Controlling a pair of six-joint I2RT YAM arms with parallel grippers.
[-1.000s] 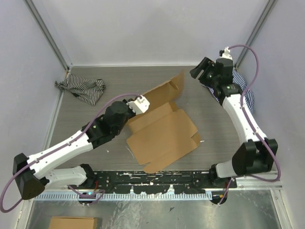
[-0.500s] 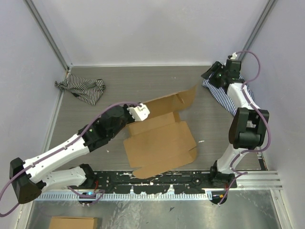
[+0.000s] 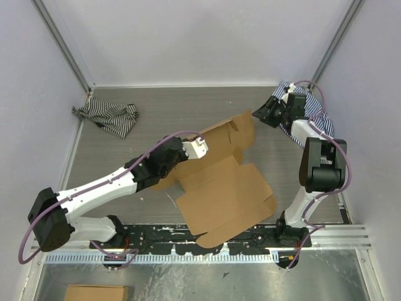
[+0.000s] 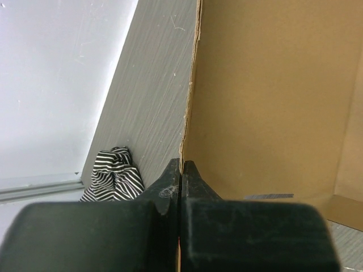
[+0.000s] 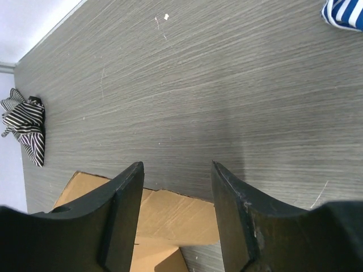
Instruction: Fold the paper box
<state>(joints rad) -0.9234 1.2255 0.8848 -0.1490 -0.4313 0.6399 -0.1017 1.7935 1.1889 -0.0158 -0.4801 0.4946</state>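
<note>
The paper box [image 3: 225,191] is a brown cardboard sheet lying mostly flat at the table's middle, with its far flap [image 3: 237,130] raised. My left gripper [image 3: 199,148] is shut on the sheet's left edge. In the left wrist view the jaws [image 4: 181,168] pinch the cardboard edge, and the panel [image 4: 272,96] fills the right side. My right gripper [image 3: 260,115] is open and empty, just right of the raised flap's far corner. In the right wrist view the open fingers [image 5: 177,165] hover above the flap's edge [image 5: 170,212] without touching it.
A black-and-white striped cloth [image 3: 106,116] lies at the far left; it also shows in the left wrist view [image 4: 113,177] and the right wrist view [image 5: 25,127]. A blue-striped cloth [image 3: 308,110] lies under the right arm. Another cardboard piece [image 3: 97,293] sits below the table's near rail.
My left gripper has moved right, carrying the sheet right and nearer. My right gripper has come down and nearer to the raised flap's corner.
</note>
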